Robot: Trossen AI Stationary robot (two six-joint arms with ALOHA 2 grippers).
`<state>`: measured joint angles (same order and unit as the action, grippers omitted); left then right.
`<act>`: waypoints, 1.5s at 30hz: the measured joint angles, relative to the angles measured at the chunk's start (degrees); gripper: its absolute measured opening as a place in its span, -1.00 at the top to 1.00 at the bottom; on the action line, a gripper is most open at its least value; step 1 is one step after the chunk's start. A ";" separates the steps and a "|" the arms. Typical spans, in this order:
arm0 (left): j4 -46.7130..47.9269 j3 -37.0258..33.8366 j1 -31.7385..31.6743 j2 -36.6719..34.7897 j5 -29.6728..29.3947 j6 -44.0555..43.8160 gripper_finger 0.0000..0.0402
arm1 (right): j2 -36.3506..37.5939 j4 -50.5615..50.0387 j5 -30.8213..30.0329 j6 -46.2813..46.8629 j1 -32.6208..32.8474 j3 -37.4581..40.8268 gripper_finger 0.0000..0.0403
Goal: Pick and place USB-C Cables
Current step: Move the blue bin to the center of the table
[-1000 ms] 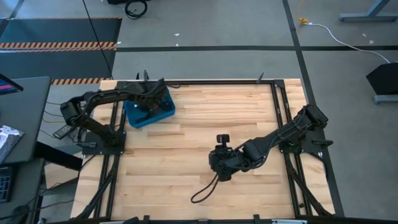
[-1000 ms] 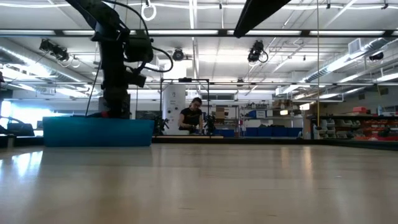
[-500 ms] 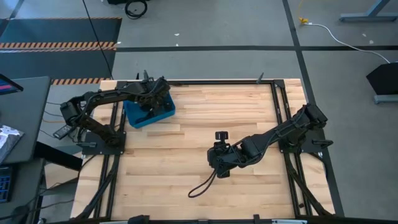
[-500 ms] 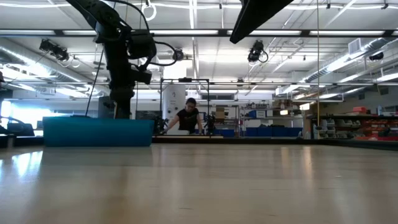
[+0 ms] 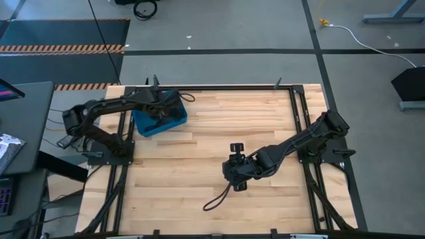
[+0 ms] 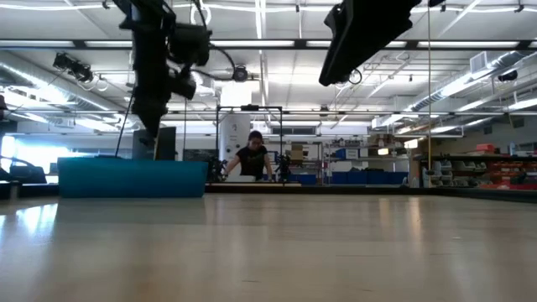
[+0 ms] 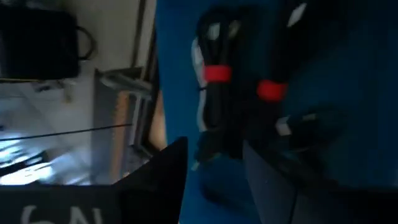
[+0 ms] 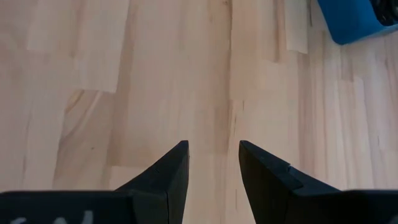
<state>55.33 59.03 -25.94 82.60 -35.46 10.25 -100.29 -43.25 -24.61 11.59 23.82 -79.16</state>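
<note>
Above the blue bin (image 5: 159,114), left gripper (image 7: 214,168) hangs with fingers parted, holding nothing. In the bin beneath it lie the USB-C Cables (image 7: 227,102): dark coils, two with red bands, one whitish-grey strand beside them. Well away from the bin, mid-table (image 5: 219,126), right gripper (image 8: 214,165) hovers over bare wood, fingers apart, empty.
</note>
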 joint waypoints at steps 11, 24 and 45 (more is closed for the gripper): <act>6.99 2.55 7.13 -7.93 22.42 -7.23 0.25 | 0.00 1.73 2.25 0.30 -0.64 0.01 0.27; 10.51 2.44 6.61 -7.09 25.68 -12.65 0.12 | 0.00 2.54 7.81 2.30 -0.53 0.03 0.27; 1.01 -12.89 6.13 -7.11 22.62 -12.67 0.09 | 0.00 3.77 7.83 1.81 -0.65 0.05 0.27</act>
<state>56.34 46.15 -19.81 75.49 -12.83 -2.42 -100.29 -39.48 -16.78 13.40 23.17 -79.11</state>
